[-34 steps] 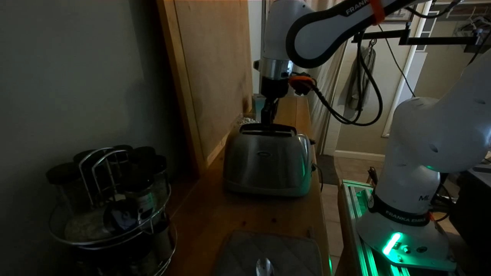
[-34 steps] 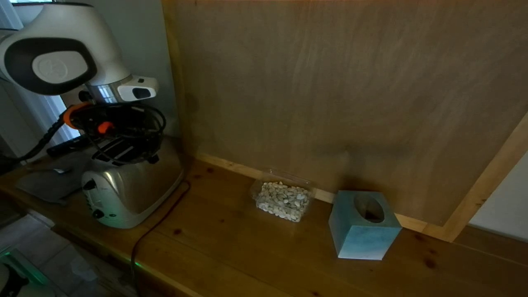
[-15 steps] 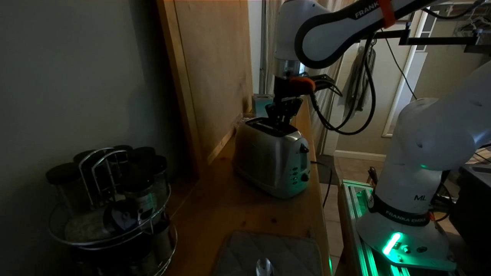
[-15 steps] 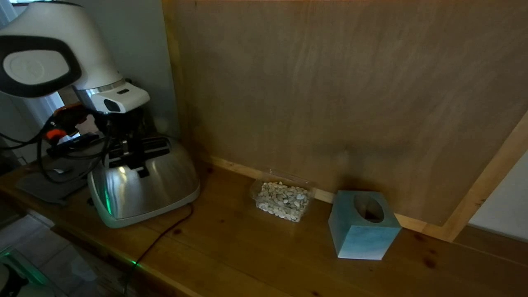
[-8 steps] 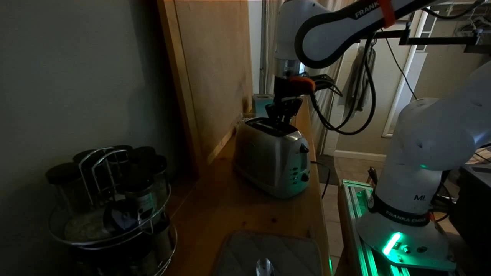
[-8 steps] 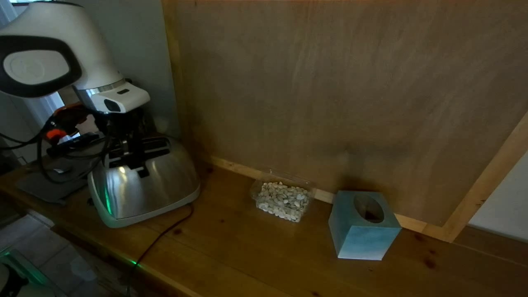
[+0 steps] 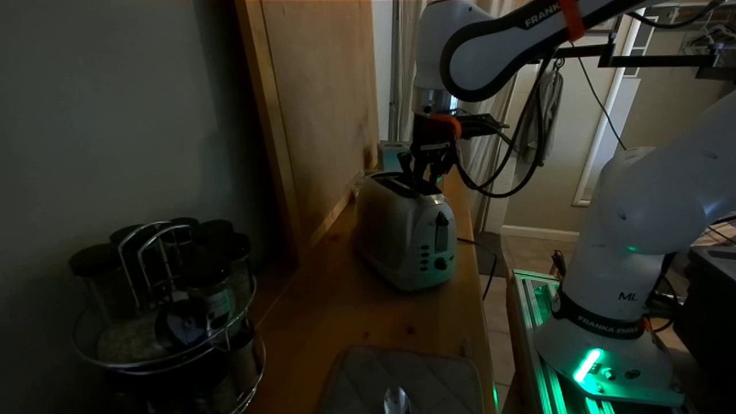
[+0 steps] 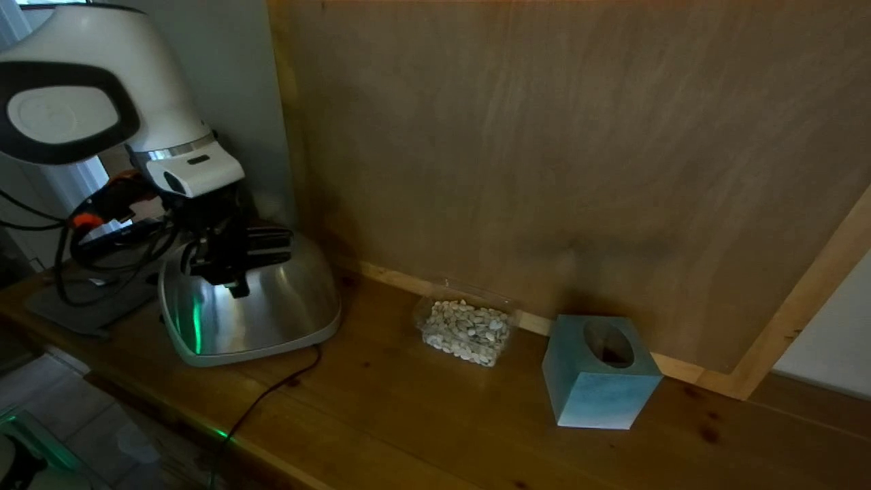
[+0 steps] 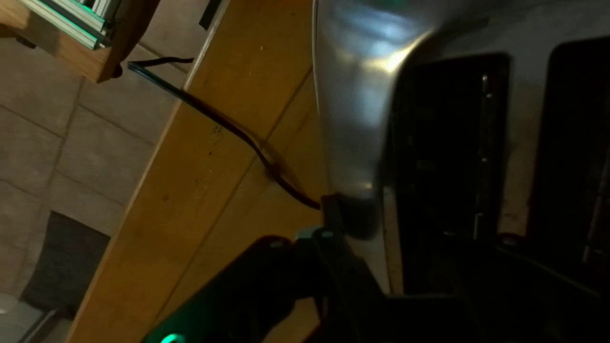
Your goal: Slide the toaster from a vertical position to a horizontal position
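The silver toaster (image 7: 397,230) stands upright on the wooden counter (image 7: 322,322), its control end with the lever facing mostly along the counter, toward the grey mat. It also shows in an exterior view (image 8: 265,306). My gripper (image 7: 425,175) points down at its top. In the wrist view (image 9: 391,219), one finger (image 9: 331,214) lies along the toaster's outer wall and the other reaches into the near slot, mostly lost in darkness. The wall sits between them, and the gripper looks shut on it. The toaster's cord (image 9: 228,124) runs over the counter edge.
A spice rack (image 7: 172,310) with jars stands at the near left. A grey mat (image 7: 402,379) with a spoon (image 7: 397,399) lies in front. A wooden panel (image 8: 578,163) backs the counter. A box of white pebbles (image 8: 469,330) and a blue tissue box (image 8: 599,374) stand along it.
The toaster has turned from broadside to angled, its control end swinging into view of an exterior camera. My gripper has turned with it, with a further small turn in the last half second.
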`<state>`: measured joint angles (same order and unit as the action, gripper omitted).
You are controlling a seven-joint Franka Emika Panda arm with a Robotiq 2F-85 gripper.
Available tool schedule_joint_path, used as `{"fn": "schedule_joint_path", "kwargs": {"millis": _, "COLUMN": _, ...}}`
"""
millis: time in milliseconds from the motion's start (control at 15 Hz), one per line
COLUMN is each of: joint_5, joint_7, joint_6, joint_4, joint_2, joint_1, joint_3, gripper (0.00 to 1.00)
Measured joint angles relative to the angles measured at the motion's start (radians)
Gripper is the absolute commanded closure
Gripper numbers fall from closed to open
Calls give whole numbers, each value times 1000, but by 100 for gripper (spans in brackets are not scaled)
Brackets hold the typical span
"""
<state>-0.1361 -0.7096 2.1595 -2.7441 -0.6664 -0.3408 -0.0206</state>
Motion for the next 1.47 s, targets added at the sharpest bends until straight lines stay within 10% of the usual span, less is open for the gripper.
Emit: {"fn": "schedule_joint_path", "kwargs": {"millis": 1467, "joint_5": -17, "joint_7": -596, "joint_6": -156, "joint_4": 103, "joint_2": 88, "joint_1": -32, "joint_3": -75, "gripper": 91}}
